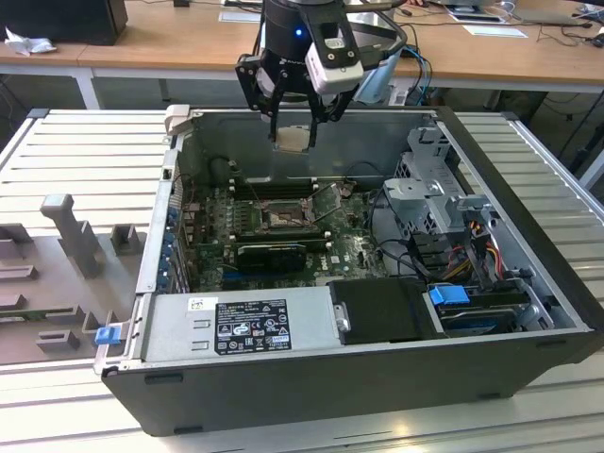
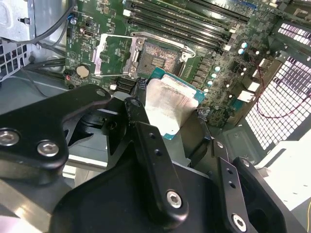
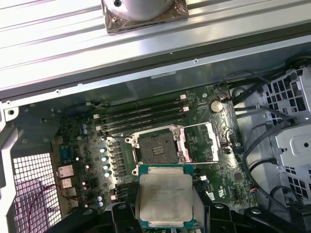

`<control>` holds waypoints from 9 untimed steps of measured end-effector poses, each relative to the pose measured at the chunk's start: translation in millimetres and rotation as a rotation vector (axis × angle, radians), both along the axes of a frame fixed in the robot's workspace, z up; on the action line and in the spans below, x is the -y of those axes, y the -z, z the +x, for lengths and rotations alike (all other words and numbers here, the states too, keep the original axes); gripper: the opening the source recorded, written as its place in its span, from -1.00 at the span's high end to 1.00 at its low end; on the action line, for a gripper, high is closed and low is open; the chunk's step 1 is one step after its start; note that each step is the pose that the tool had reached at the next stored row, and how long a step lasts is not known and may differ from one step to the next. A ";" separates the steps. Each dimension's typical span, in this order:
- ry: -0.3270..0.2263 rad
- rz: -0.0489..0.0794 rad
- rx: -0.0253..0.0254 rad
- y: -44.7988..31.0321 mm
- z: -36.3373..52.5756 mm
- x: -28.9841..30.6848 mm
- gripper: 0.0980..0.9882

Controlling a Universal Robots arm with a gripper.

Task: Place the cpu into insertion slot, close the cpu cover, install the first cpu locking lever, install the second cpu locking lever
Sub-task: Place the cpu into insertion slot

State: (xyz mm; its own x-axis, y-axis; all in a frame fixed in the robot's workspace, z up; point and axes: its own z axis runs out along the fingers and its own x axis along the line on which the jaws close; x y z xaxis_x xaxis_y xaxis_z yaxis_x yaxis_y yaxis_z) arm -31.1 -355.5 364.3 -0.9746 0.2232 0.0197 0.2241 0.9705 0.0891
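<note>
My gripper (image 1: 293,142) hangs above the open computer case, shut on the cpu (image 1: 292,140), a flat square chip with a pale silver face. In both wrist views the cpu (image 3: 165,196) (image 2: 170,104) sits level between the black fingers (image 3: 120,214), well above the green motherboard (image 3: 82,145). The insertion slot (image 3: 156,147) (image 2: 159,57) (image 1: 281,219) lies open below it, its dark centre bare. Beside the slot, the cpu cover (image 3: 199,142) (image 2: 112,54) is swung open, a silver frame over the board.
Long black memory slots (image 3: 141,116) run beside the socket. The case walls (image 1: 311,123) surround the board, with a power supply (image 1: 245,321) at the front, a drive cage (image 1: 434,179) and cables on the exterior view's right. A grey fixture (image 1: 66,236) stands on the ribbed table.
</note>
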 end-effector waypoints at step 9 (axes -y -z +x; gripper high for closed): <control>0.034 0.000 0.0000 0.1 0.0 0.0 0.03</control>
State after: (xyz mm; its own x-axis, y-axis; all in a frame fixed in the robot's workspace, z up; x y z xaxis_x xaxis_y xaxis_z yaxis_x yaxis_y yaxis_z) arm -31.1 -355.6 364.2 -0.9664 0.2563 0.0197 0.2570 0.9623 0.0890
